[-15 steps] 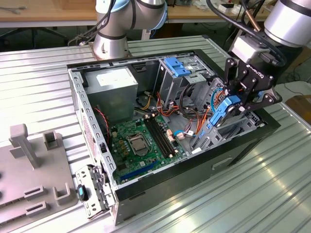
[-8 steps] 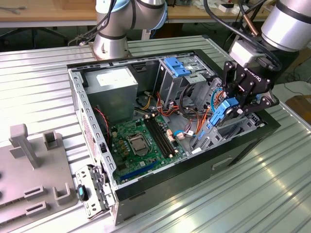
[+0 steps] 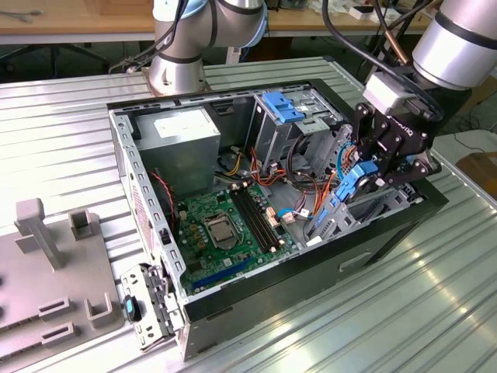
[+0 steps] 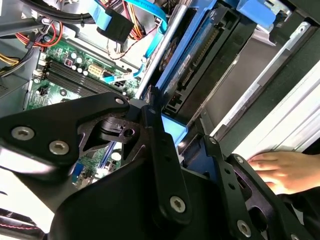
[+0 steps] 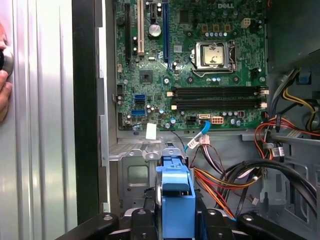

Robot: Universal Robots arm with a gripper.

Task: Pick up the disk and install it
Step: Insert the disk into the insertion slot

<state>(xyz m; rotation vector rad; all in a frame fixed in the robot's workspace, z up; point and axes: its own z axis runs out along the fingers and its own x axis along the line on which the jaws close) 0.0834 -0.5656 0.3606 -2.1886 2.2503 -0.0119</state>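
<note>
In the exterior view my gripper [image 3: 371, 172] hangs over the open computer case [image 3: 147, 210] on the view's right side, above the drive bay at the case's front corner. It is shut on the disk [image 3: 351, 185], which is held on edge with its bright blue rails showing. In the second wrist view the disk [image 4: 192, 60] runs away from the black fingers [image 4: 160, 145], dark with a blue rail along it. The first wrist view has the disk's blue rail end [image 5: 175, 200] clamped between the fingers, over the metal bay floor [image 5: 135, 175].
Inside the case are the green motherboard [image 3: 225, 225], a grey power-supply box [image 3: 186, 140], a metal drive cage with a blue clip [image 3: 283, 109] and loose red, orange and blue cables [image 5: 235, 175]. A person's hand [image 4: 280, 170] rests by the case. A grey fixture [image 3: 46, 264] lies at the exterior view's left.
</note>
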